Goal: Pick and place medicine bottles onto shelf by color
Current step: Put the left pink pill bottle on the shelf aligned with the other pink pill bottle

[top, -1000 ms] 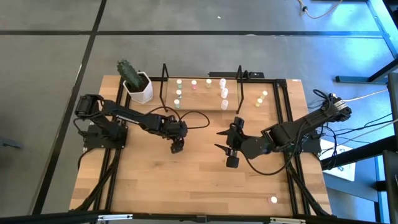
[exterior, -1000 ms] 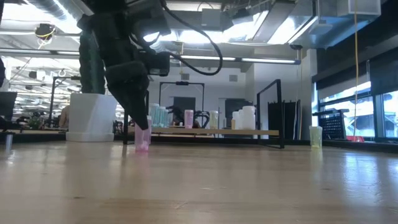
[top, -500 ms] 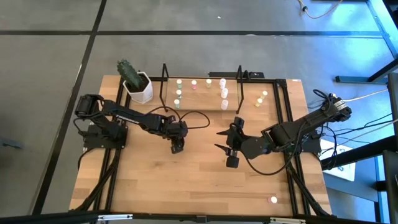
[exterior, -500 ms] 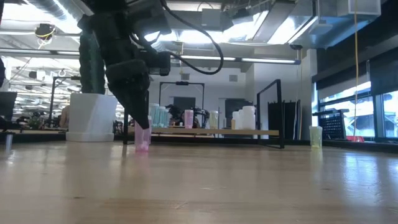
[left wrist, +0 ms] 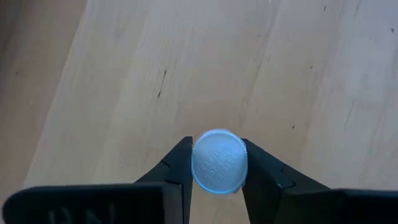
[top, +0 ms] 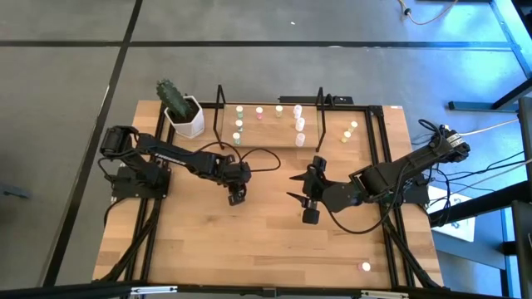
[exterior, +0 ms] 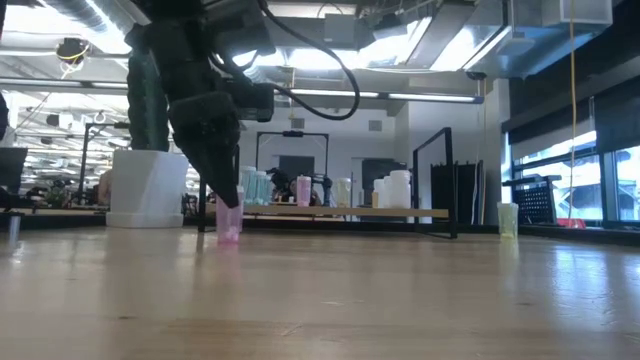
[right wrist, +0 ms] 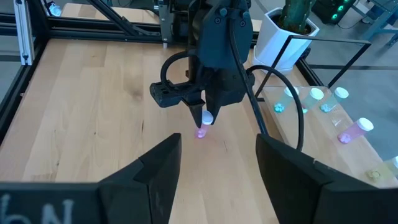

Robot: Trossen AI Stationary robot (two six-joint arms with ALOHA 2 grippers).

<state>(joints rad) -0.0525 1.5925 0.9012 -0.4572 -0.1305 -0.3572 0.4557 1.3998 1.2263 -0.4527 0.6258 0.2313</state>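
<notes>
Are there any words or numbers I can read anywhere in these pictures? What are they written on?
Raised lettering on the round cap of the medicine bottle between the left gripper jaws: too blurred to read.
Pale marks on the right gripper body at the picture's edge: cut off, unreadable.
Nothing else readable.

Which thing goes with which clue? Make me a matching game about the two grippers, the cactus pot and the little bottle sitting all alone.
Things:
1. left gripper
2. right gripper
3. cactus pot
4. lone bottle

Clues:
A. beside one end of the shelf
B. by a corner of the table, on the right arm's side
C. fingers on both sides of the pink bottle
D. open, holding nothing

Pairs: 1-C, 2-D, 3-A, 4-B
</notes>
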